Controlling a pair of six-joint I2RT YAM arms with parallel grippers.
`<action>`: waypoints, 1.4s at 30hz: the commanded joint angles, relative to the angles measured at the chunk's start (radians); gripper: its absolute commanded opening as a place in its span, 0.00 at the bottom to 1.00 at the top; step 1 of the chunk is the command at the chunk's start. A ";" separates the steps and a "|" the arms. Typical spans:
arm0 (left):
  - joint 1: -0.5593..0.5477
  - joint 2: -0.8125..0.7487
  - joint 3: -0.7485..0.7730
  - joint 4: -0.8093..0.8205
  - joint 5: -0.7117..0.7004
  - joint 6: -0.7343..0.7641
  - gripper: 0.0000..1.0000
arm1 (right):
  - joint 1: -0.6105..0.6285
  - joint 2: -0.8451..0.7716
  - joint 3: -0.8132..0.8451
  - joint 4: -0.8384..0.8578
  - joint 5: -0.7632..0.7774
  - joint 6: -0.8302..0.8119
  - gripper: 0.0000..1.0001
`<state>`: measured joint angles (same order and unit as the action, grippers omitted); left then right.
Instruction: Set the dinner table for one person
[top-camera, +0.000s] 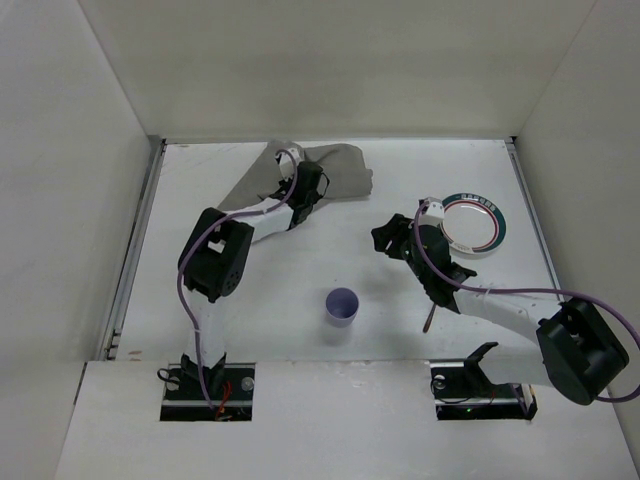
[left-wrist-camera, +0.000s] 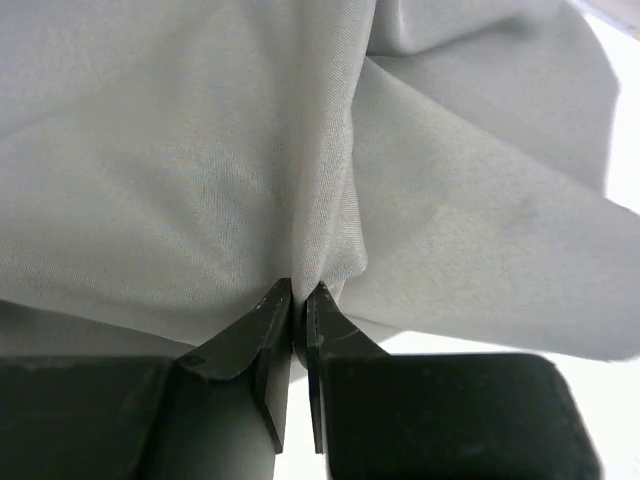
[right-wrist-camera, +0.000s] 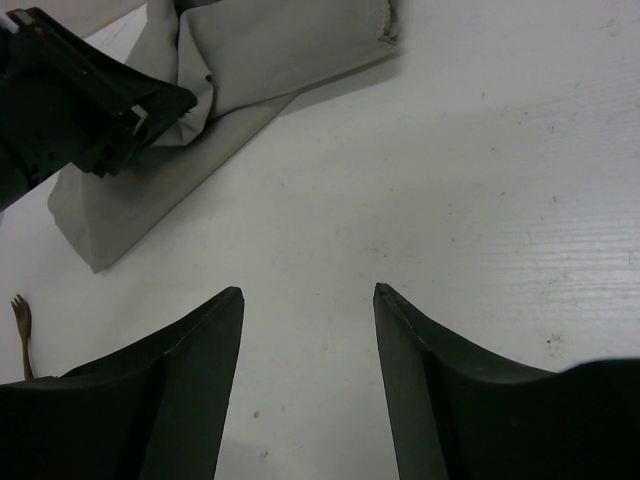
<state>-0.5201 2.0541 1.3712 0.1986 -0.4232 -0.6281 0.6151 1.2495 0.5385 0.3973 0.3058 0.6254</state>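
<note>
Setting looks barely begun: left pincer (left-wrist-camera: 298, 293) pinches the grey mat (top-camera: 340, 165) at twelve o'clock on the desk (top-camera: 290, 290), right pincer (right-wrist-camera: 308, 296) gapes empty, plate (top-camera: 497, 215) and cup (top-camera: 343, 303) unplaced.

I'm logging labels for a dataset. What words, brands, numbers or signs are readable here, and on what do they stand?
Nothing here can be read as text.
plate: pale marks on the far side of its green rim band, too small to read.
cup, cloth mat, dinner table: no writing visible.
</note>
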 joint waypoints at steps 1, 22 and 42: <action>-0.042 -0.109 -0.050 0.048 0.004 -0.079 0.06 | -0.007 -0.024 -0.008 0.058 -0.002 -0.004 0.61; -0.175 -0.428 -0.225 0.234 0.192 0.014 0.05 | -0.079 -0.042 -0.026 0.023 0.038 0.045 0.66; -0.369 -0.340 -0.270 0.323 0.437 0.025 0.45 | -0.217 -0.096 -0.066 -0.081 0.093 0.171 0.72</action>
<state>-0.9360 1.8153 1.1240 0.4526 -0.0017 -0.6033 0.4057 1.1645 0.4591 0.3180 0.3717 0.7841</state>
